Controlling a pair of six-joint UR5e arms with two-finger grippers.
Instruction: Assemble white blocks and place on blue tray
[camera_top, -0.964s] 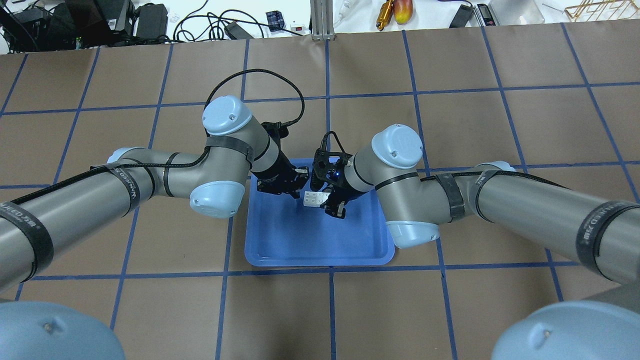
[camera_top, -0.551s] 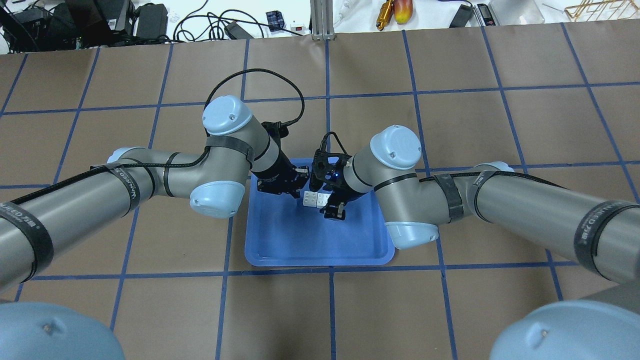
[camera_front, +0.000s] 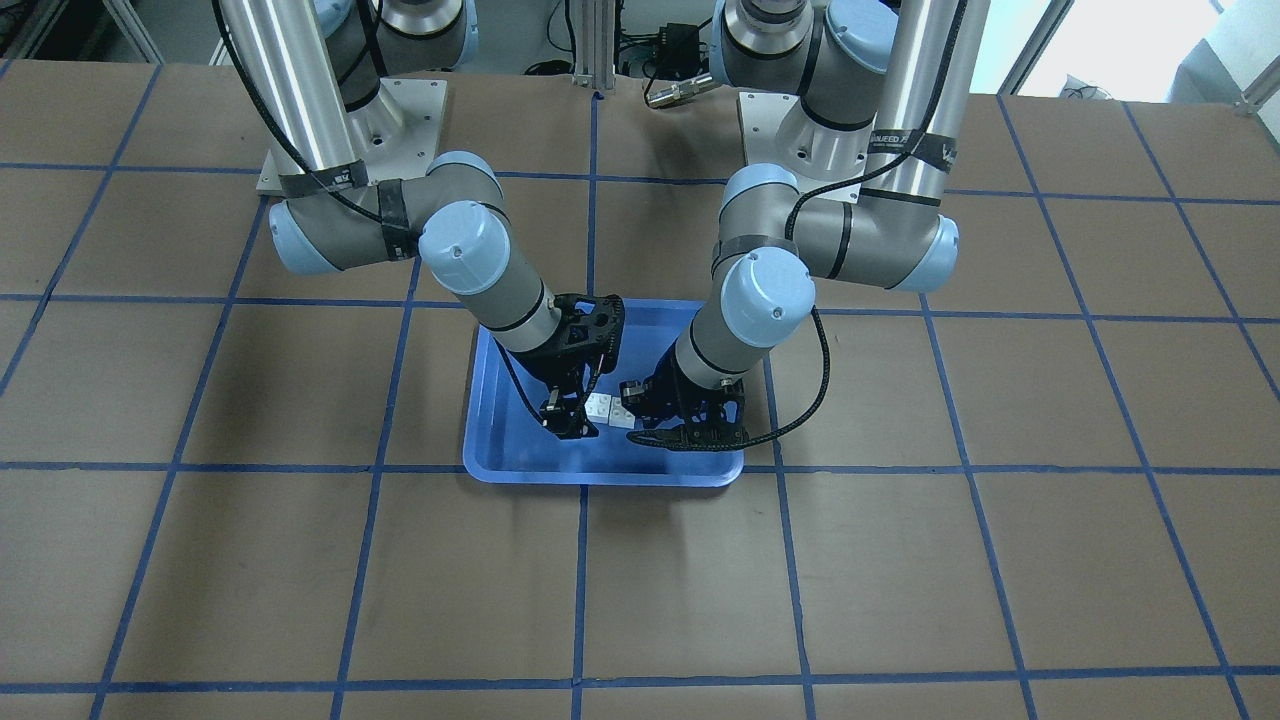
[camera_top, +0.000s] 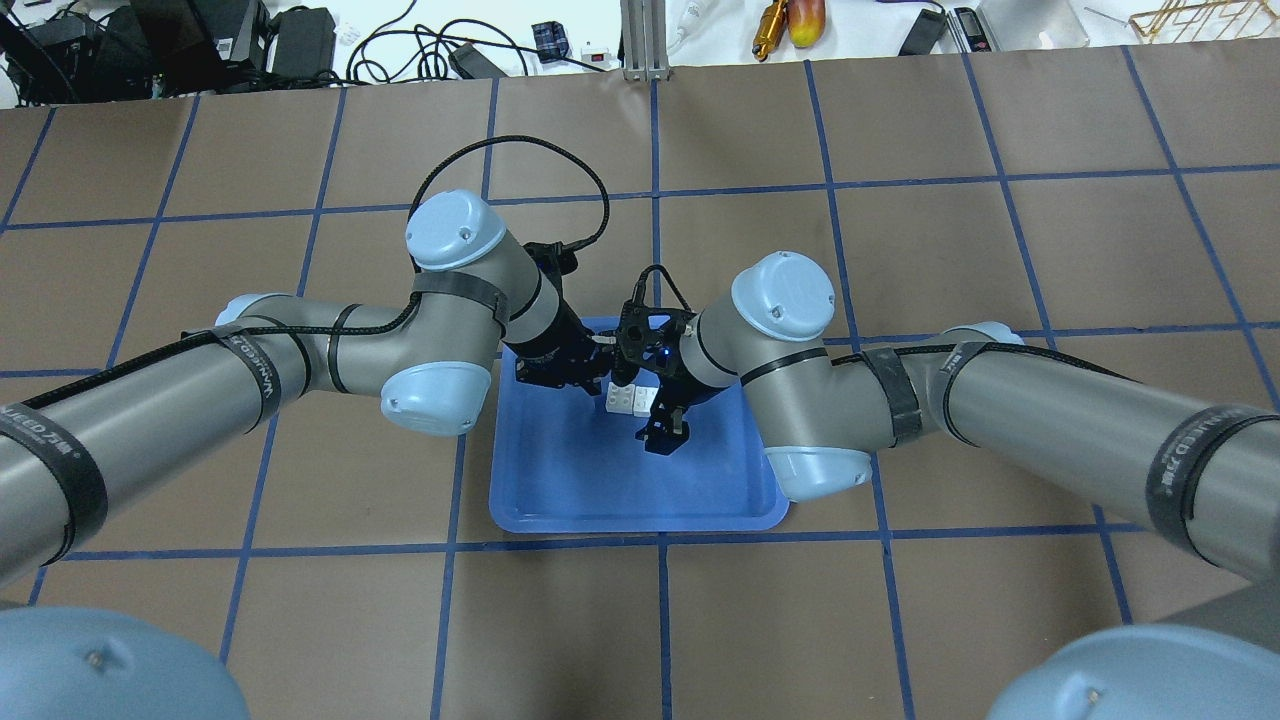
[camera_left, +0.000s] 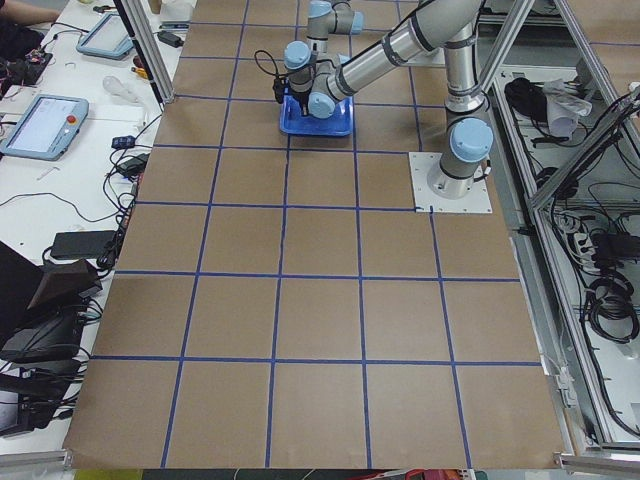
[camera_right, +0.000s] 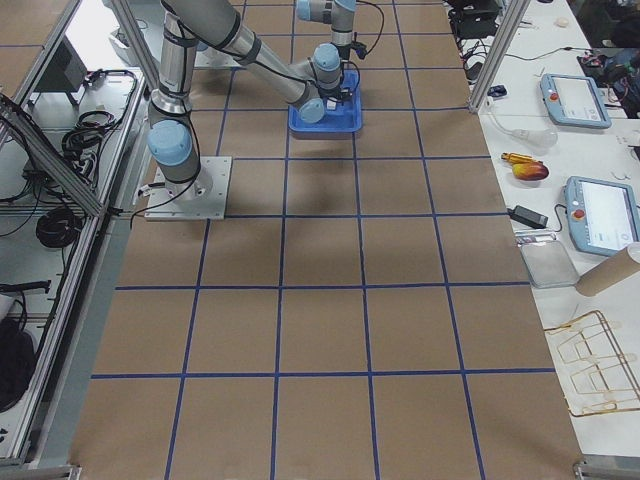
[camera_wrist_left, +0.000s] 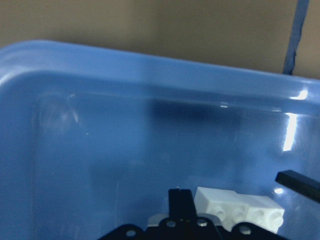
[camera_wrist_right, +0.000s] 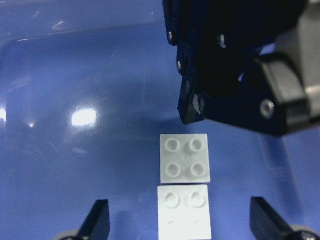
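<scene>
The two white blocks (camera_wrist_right: 184, 159) lie side by side, studs up, on the floor of the blue tray (camera_top: 600, 480), near its middle. They also show in the overhead view (camera_top: 631, 398) and the front view (camera_front: 610, 410). My right gripper (camera_wrist_right: 181, 222) is open, with a finger on either side of the blocks and neither touching them; it also shows in the overhead view (camera_top: 642, 408). My left gripper (camera_top: 598, 378) looks shut and empty, and its tip sits just beside the blocks (camera_wrist_left: 240, 210).
The tray's raised rim (camera_wrist_left: 150, 65) runs well behind the blocks. Both wrists crowd the far half of the tray (camera_front: 510, 450). Brown table with blue grid tape lies all around. Cables and tools lie beyond the table's far edge.
My right wrist has shifted a little to the left and turned over the blocks. The blocks and my left arm have hardly moved.
</scene>
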